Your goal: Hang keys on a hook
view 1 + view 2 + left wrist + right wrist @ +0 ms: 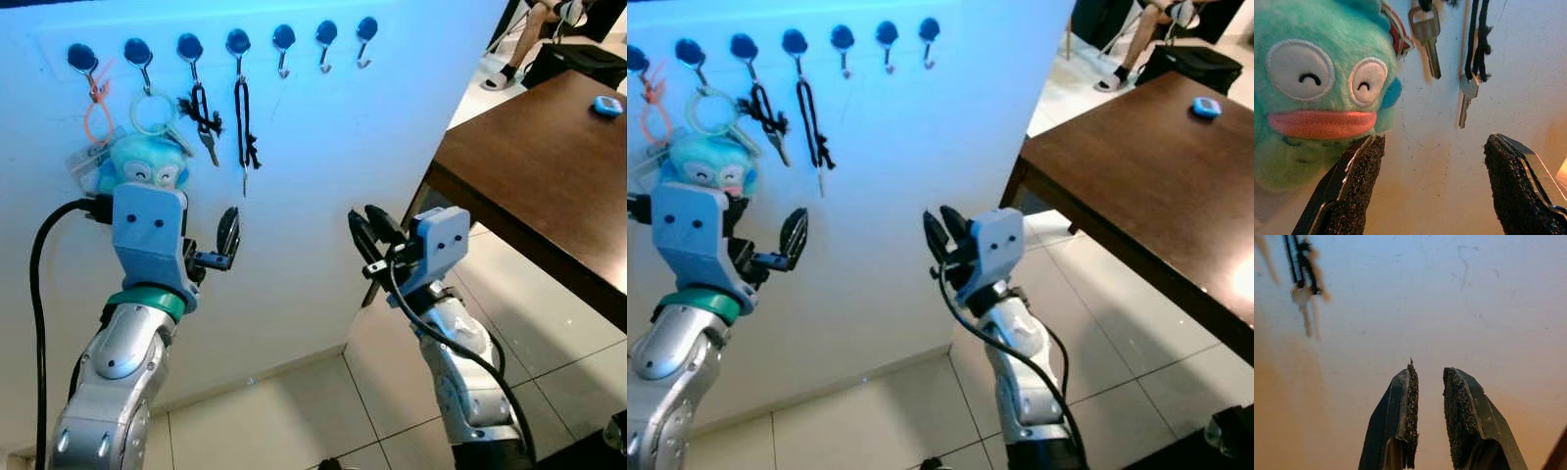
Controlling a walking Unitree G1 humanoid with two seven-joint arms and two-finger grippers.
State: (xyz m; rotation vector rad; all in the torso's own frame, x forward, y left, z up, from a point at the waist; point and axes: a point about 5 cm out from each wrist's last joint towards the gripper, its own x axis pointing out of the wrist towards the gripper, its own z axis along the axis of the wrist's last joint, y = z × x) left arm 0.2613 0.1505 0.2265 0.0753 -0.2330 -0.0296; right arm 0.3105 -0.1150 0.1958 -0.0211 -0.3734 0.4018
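A row of blue hooks (228, 41) runs along the white wall. An orange loop (96, 113) hangs on the first and a white ring with a teal plush (142, 166) on the second. Black-corded keys (203, 119) hang on the third hook, and another black-corded key (243, 127) on the fourth. The three hooks to the right of these (326, 34) are bare. My left gripper (214, 253) is open and empty just below the plush (1317, 88), facing the wall. My right gripper (368, 221) points up at the wall further right, with only a narrow gap between its fingers (1408, 401) and nothing in it.
A dark wooden table (549, 166) stands to the right, its corner close to my right arm, with a small blue object (607, 106) on it. A seated person's legs (529, 34) and a black bag (588, 61) are beyond it. Tiled floor (294, 411) lies below.
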